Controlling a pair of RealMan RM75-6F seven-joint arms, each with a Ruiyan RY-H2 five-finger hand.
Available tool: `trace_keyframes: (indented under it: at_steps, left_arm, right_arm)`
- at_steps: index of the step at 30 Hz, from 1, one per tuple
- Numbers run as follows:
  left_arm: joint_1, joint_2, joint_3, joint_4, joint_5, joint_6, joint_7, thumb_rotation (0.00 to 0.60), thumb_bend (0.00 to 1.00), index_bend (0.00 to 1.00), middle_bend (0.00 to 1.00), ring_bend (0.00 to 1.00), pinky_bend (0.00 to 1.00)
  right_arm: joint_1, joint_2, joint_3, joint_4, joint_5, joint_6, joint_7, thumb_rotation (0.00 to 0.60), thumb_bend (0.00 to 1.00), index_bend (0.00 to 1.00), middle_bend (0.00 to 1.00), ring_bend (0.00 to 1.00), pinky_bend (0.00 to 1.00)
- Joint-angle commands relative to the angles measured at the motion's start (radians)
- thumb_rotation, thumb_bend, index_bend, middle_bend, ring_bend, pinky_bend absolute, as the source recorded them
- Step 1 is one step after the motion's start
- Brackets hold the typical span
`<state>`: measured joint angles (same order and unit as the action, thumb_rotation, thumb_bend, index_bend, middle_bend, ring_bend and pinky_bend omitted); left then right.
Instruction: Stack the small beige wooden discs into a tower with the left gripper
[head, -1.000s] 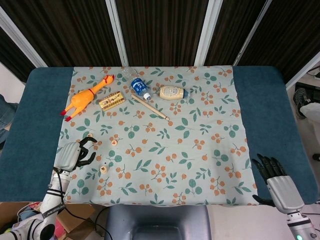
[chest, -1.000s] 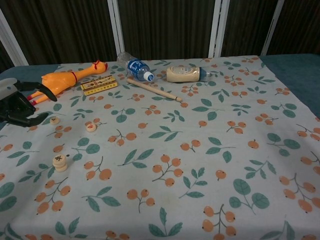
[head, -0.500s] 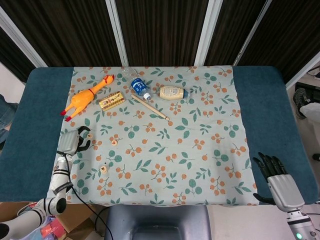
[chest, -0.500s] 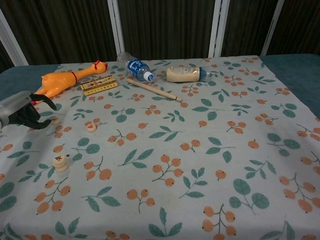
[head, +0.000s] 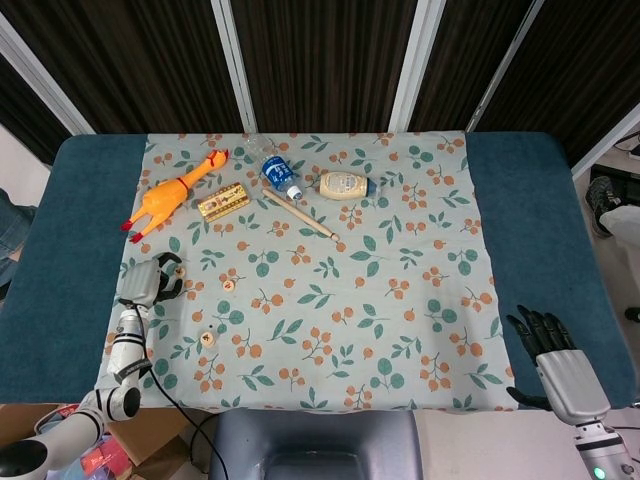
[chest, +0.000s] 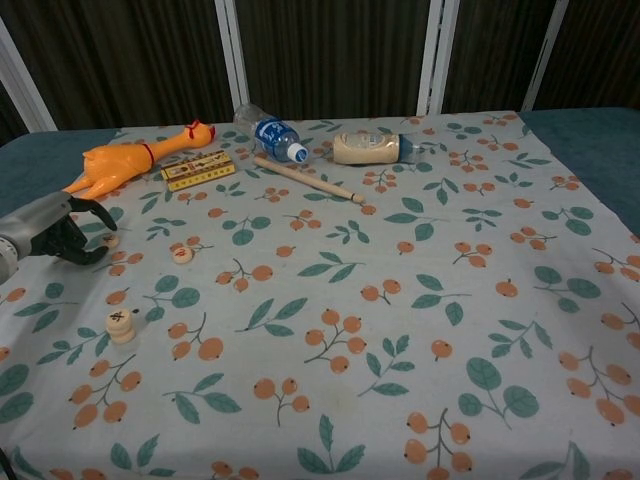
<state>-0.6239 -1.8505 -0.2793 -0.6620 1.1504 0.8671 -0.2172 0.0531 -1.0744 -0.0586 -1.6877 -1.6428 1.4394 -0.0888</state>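
- Left hand (chest: 50, 232) sits at the left edge of the floral cloth (head: 400, 300), fingers curled downward over a small beige disc (chest: 110, 241); whether the fingertips actually pinch that disc cannot be told.
- Compared with a second ago, this hand has shifted toward the disc and lowered, and its forearm now stands more upright in the head view.
- A second disc (chest: 183, 254) lies just to the right on the cloth, apart from the hand.
- Nearer the robot stands a short stack of discs (chest: 120, 325) with a dark mark on top; all of them lie where they were before.
- Right hand (head: 550, 352) hovers off the cloth at the table's near right corner, fingers spread and empty; the chest view does not show it.
- Rubber chicken (head: 170, 195), yellow bar (head: 223, 201), blue bottle (head: 280, 174), wooden stick (head: 298, 213) and cream bottle (head: 343, 184) lie along the far side, unmoved.
- How many discs the stack holds is too small to tell.
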Motion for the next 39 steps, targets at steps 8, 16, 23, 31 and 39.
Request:
trace_keyframes:
  at_steps: [8, 16, 23, 31, 39]
  left_arm:
    - [-0.007, -0.018, -0.004, 0.039, -0.001, -0.012, -0.002, 0.600, 0.40, 0.42, 1.00, 1.00, 1.00]
    - [-0.008, -0.023, -0.004, 0.051, 0.005, -0.014, -0.010, 0.600, 0.40, 0.44, 1.00, 1.00, 1.00]
    - [-0.008, -0.024, -0.004, 0.050, 0.008, -0.013, -0.010, 0.600, 0.40, 0.45, 1.00, 1.00, 1.00]
    - [-0.002, -0.018, -0.003, 0.031, 0.017, 0.006, -0.015, 0.600, 0.40, 0.50, 1.00, 1.00, 1.00]
    - [0.023, 0.034, 0.002, -0.072, 0.041, 0.060, -0.032, 0.600, 0.40, 0.51, 1.00, 1.00, 1.00]
  right_arm:
    - [-0.003, 0.004, -0.001, -0.003, -0.001, 0.003, 0.000, 0.600, 0.18, 0.00, 0.00, 0.00, 0.03]
    - [-0.003, 0.003, -0.001, -0.004, 0.001, 0.003, -0.002, 0.600, 0.18, 0.00, 0.00, 0.00, 0.03]
    - [-0.003, 0.002, -0.001, -0.004, 0.001, 0.002, -0.004, 0.600, 0.18, 0.00, 0.00, 0.00, 0.03]
    - [-0.002, 0.000, 0.000, -0.002, 0.000, 0.002, -0.005, 0.600, 0.18, 0.00, 0.00, 0.00, 0.03]
    - [-0.003, -0.002, -0.003, -0.003, -0.003, 0.001, -0.010, 0.600, 0.18, 0.00, 0.00, 0.00, 0.03]
